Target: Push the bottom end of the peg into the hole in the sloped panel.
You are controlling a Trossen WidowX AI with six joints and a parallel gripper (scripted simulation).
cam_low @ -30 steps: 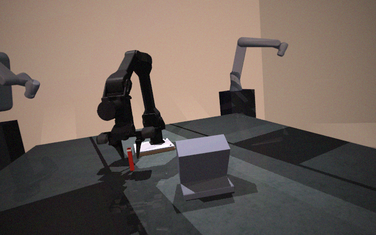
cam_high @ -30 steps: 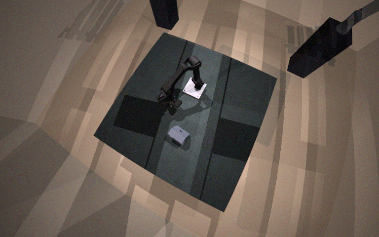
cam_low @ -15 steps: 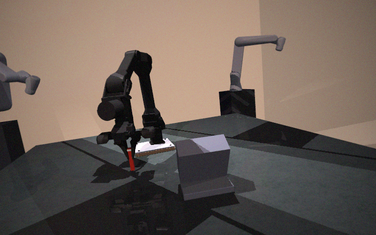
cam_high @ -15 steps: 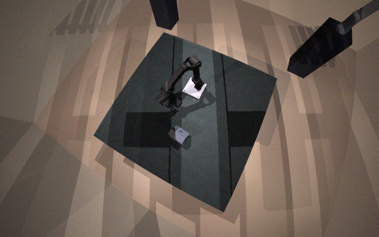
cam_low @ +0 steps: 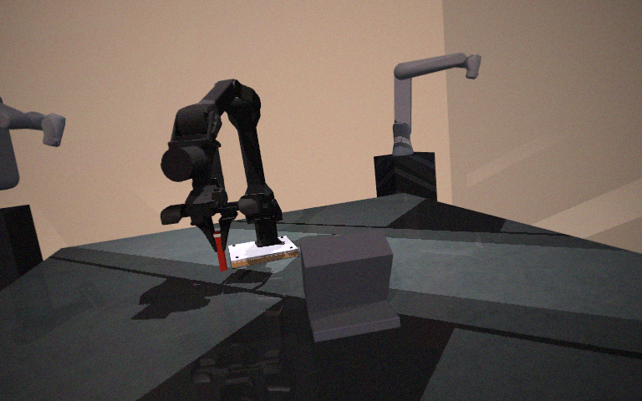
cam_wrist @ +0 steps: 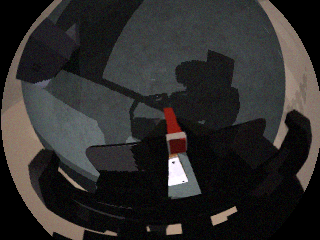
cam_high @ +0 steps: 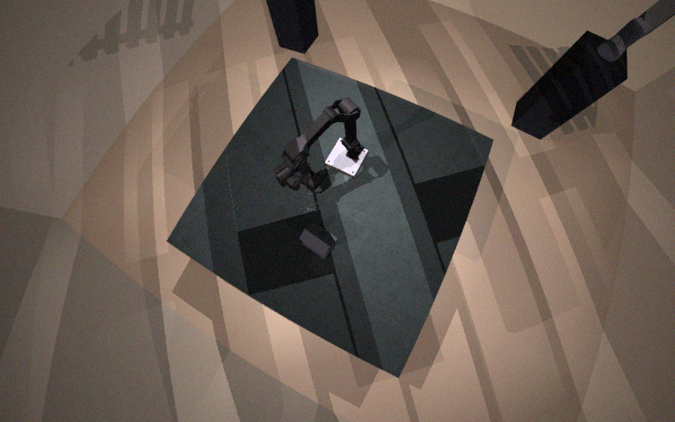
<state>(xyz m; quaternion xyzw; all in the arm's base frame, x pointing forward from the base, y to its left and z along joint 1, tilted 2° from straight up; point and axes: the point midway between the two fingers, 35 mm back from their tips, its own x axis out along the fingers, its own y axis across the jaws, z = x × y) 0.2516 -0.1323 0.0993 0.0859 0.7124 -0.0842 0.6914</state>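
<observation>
Gripper (cam_low: 218, 230) pointing down over the dark table (cam_low: 473, 264), fingers narrowed and clamped on the upper end of the red peg (cam_low: 220, 252). Peg upright, most of its length hanging below the fingertips, lower end at or just above the table surface — hard to tell which. Just beside it, the arm's white base plate (cam_low: 262, 251). Grey sloped panel block (cam_low: 348, 281) standing well apart from the peg, hole not visible from here.

Peg (cam_low: 220, 251): upper end visible between the hand (cam_low: 216, 230) fingers. Panel (cam_low: 348, 278): hole face turned away in exterior view; hole indiscernible in top view. Peg unseen in top view.
</observation>
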